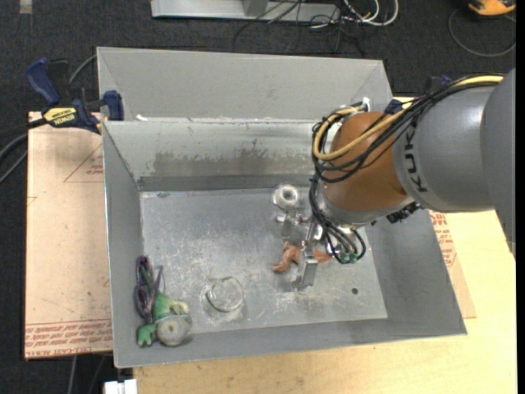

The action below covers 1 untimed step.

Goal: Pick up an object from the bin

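- The gripper (300,268) is low over the floor of the bin (184,232), right of the middle, with the arm's (459,150) orange wrist cover above it.
- Its tip hides its own state: I cannot tell whether it is apart, together or clamped on anything.
- A small orange thing (286,258), thin and irregular, lies on the floor touching or just beside the gripper's left side.
- A clear ring (223,295) lies near the front wall. A green and purple toy (154,300) and a grey disc (172,329) sit together in the front-left corner.
- Likely risk: the orange thing is small and flat to the metal, so the gripper may close beside it and nudge it away.
- Pressing lower could scrape the floor.
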Tool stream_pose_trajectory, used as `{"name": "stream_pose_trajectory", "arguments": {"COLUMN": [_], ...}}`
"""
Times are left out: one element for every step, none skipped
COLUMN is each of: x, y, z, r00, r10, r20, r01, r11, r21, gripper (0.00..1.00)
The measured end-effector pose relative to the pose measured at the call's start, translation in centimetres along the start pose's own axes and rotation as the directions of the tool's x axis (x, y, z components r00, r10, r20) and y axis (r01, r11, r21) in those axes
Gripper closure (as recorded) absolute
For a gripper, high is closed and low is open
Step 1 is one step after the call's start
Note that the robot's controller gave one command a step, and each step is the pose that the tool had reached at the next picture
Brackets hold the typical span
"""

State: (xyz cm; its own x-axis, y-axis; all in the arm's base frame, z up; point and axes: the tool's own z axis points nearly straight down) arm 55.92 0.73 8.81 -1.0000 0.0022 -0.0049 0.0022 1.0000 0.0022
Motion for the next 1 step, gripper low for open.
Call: {"name": "stream_pose_trajectory", "arguments": {"x": [0.07], "y": [-2.12], "z": [1.77], "r00": [0.980], "r10": [-0.200], "r20": [-0.001], "r01": [0.200], "r11": [0.980], "r21": [-0.001], "gripper": [1.00]}}
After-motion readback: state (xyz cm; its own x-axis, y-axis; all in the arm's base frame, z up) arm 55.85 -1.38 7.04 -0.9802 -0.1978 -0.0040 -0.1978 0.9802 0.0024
